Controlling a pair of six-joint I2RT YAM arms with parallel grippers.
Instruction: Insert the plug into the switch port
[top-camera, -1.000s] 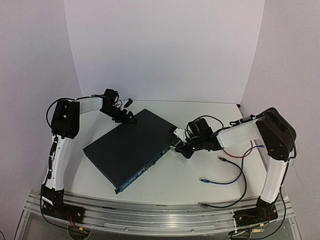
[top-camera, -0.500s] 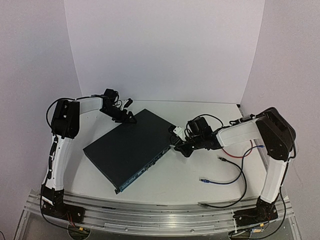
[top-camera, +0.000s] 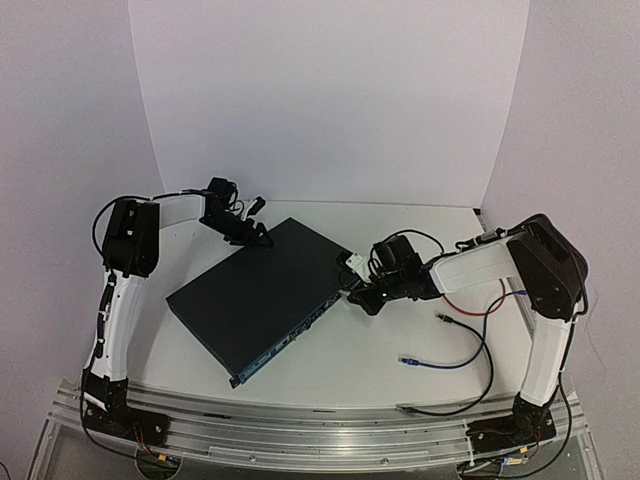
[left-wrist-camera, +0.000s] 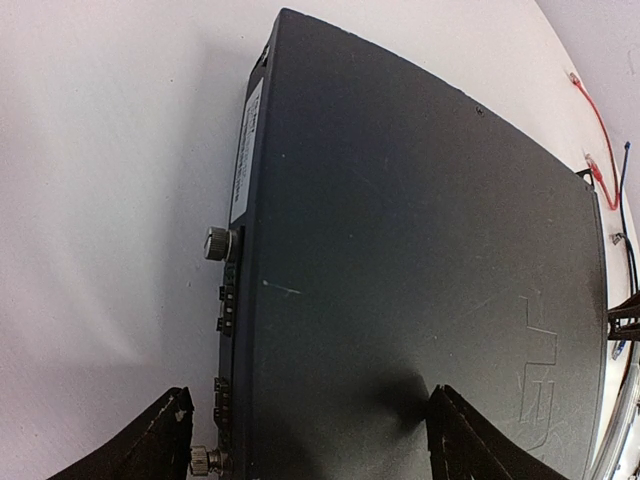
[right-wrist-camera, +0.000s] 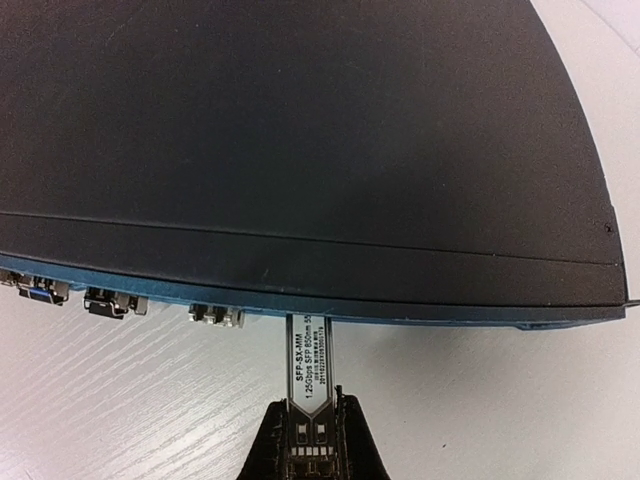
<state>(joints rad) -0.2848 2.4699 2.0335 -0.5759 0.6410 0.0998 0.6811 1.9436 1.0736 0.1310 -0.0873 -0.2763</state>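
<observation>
Up top, the switch lies slanted on the desk, with its socket side next to the right fingers. From the left wrist, the left fingers are spread wide by its back corner. From the right wrist, the right fingers pinch the plug, which points straight ahead at the sockets.

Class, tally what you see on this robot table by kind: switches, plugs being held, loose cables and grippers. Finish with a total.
Switch: 1
Plug: 1
Loose cables, red, blue, black: 3
Grippers, left gripper, right gripper: 2
Total: 7
</observation>
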